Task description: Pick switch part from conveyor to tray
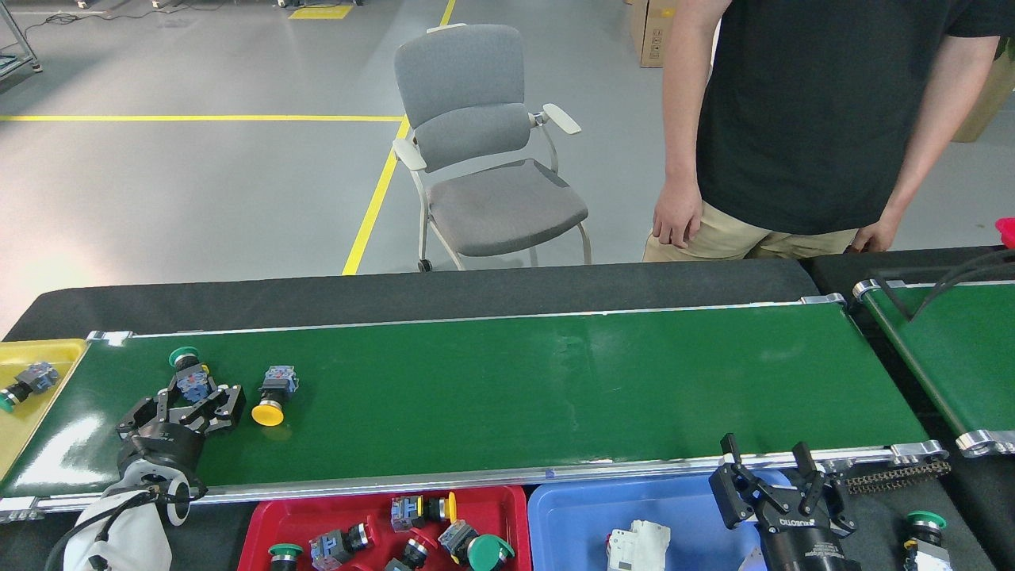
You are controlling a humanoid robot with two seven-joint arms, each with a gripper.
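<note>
The conveyor (507, 381) runs across the head view. Two switch parts lie near its left end: a green-capped one (187, 369) and a yellow-capped one (272, 394). My left gripper (194, 400) is open over the belt, its fingers on either side of the green-capped part's blue-grey body; the yellow-capped part lies just to its right. My right gripper (765, 468) stands open and empty at the belt's near rail, above the blue tray (571, 507). A yellow tray (40, 353) at the far left holds one switch part (24, 383).
A red tray (301, 515) below the belt holds several switch parts. A white part (638, 547) lies in the blue tray. A second green belt (951, 341) sits at the right. A person (801, 119) stands behind the table beside a grey chair (484, 143).
</note>
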